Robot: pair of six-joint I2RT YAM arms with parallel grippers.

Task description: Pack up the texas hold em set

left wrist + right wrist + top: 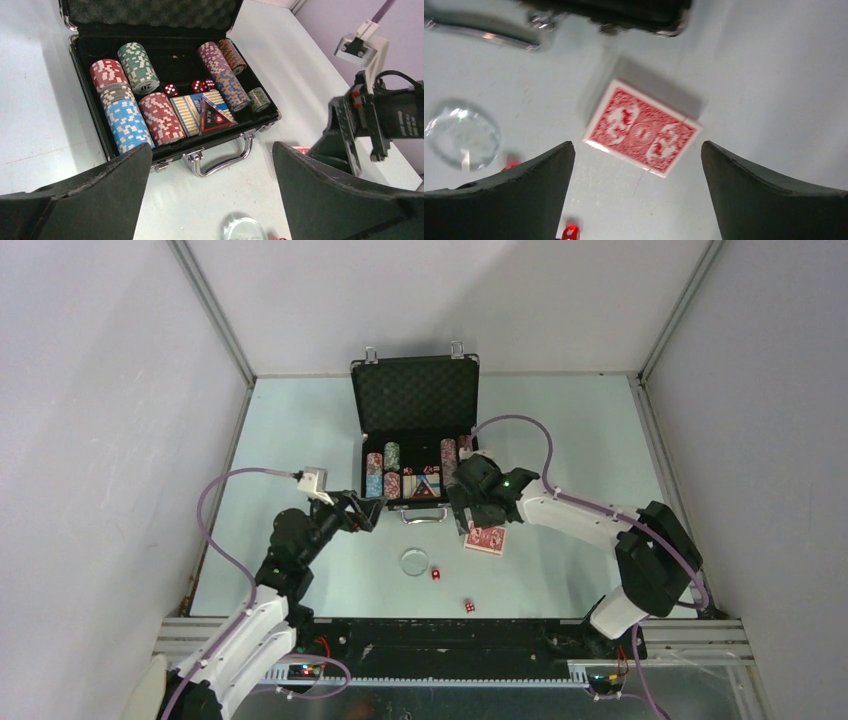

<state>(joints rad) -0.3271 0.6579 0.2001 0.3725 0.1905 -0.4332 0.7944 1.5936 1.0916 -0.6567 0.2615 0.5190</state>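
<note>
Nearest you on the worktop (300, 420) lie two red dice (467, 606) and the clear disc (413, 560), then the red-backed deck (642, 128) beneath your right fingers (514, 195), which stand apart and empty. Your left fingers (100, 195) are likewise spread, holding nothing, just short of the silver handle (222, 162). Farthest, the black briefcase (415, 395) sits open, chip stacks (127, 125) lying inside.

Chip stacks (127, 107) in the briefcase (415, 390); before it on the table (300, 440), deck (485, 539) right of disc (414, 561) and two dice (436, 574).
</note>
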